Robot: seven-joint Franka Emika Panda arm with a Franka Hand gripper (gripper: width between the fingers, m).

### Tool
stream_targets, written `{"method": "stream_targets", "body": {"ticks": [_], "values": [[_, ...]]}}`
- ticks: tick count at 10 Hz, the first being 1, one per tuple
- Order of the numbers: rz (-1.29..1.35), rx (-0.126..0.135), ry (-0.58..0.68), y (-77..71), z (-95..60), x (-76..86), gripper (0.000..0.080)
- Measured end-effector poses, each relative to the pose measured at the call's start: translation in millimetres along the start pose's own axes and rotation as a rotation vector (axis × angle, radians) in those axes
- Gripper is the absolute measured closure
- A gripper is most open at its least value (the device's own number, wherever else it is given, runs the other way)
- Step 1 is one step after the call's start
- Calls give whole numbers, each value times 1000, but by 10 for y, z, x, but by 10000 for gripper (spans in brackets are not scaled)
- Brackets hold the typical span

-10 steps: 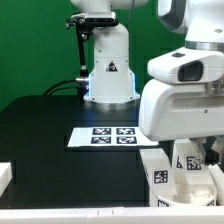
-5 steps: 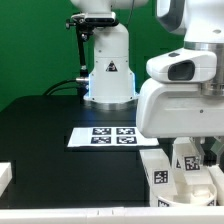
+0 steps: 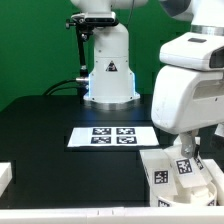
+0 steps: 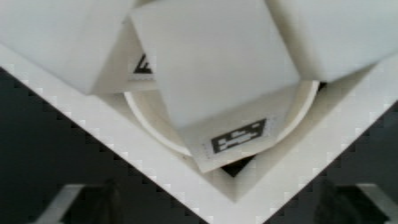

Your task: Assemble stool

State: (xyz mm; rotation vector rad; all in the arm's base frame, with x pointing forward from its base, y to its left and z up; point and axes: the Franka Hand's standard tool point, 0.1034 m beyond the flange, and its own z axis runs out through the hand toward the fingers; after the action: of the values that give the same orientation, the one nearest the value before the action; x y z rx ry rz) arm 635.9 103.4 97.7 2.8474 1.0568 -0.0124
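Note:
The stool's white parts lie packed in the corner of a white bracket [image 4: 89, 108]. In the wrist view a chunky leg [image 4: 205, 70] with a black-and-white tag lies over the curved rim of the round seat [image 4: 148, 112], and more white pieces lie beside it. In the exterior view tagged legs [image 3: 160, 172] show at the lower right, partly behind my arm. My gripper [image 3: 188, 150] hangs just above them. Its fingers show only as blurred dark shapes wide apart around the bracket's corner [image 4: 217, 205], open and holding nothing.
The marker board [image 3: 108, 136] lies flat mid-table on the black cloth. The robot base [image 3: 108, 70] stands behind it. A white wall [image 3: 70, 215] runs along the front edge, with a white block [image 3: 5, 176] at the exterior view's left.
My arm has turned and moved slightly up, uncovering more of the marker board. The middle tagged leg has turned and shifted.

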Motion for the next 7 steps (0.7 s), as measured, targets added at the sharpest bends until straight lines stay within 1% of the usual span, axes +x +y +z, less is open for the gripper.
{"method": "stream_targets", "body": {"ticks": [1,2,3,4,5,7], "values": [[-37,0,-1,6,3,-6,172],[-137,3,-6,10,21,-31,172],[-223,9,-13,3,62,-75,153],[-277,11,-12,-43,140,-127,153],[-265,13,-13,-71,186,-149,150],[-262,12,-13,-68,255,-154,150]]}}
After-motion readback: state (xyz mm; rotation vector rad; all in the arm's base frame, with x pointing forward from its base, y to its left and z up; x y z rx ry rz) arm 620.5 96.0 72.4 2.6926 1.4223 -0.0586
